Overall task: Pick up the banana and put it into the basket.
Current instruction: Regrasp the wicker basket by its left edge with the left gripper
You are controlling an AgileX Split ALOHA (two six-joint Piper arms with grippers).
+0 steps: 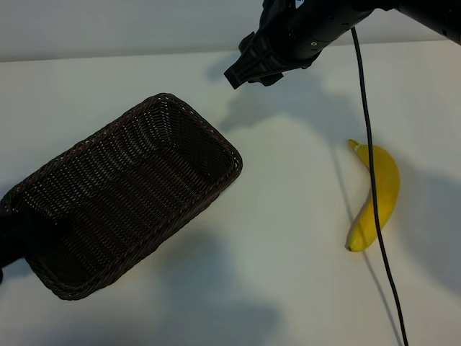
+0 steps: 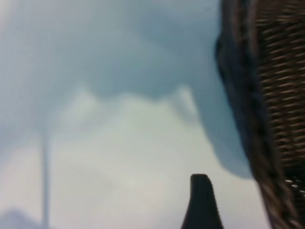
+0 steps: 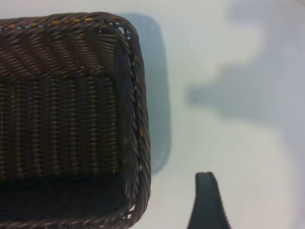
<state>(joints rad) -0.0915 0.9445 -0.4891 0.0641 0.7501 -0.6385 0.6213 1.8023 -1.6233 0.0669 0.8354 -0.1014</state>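
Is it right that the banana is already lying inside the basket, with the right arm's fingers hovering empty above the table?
Not right on the banana. In the exterior view the banana lies on the white table, well apart from the basket, which holds nothing visible. The rest stands: the right gripper hovers above the table with nothing between its fingers.

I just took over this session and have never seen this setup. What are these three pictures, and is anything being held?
This is a robot with two arms at a white table. The overhead picture shows the right gripper, empty, hanging above the table between the wicker basket and the banana. The other two pictures come from cameras on each wrist; both show part of the basket and one dark finger. The banana lies on the table, outside the empty basket. Nothing is held.
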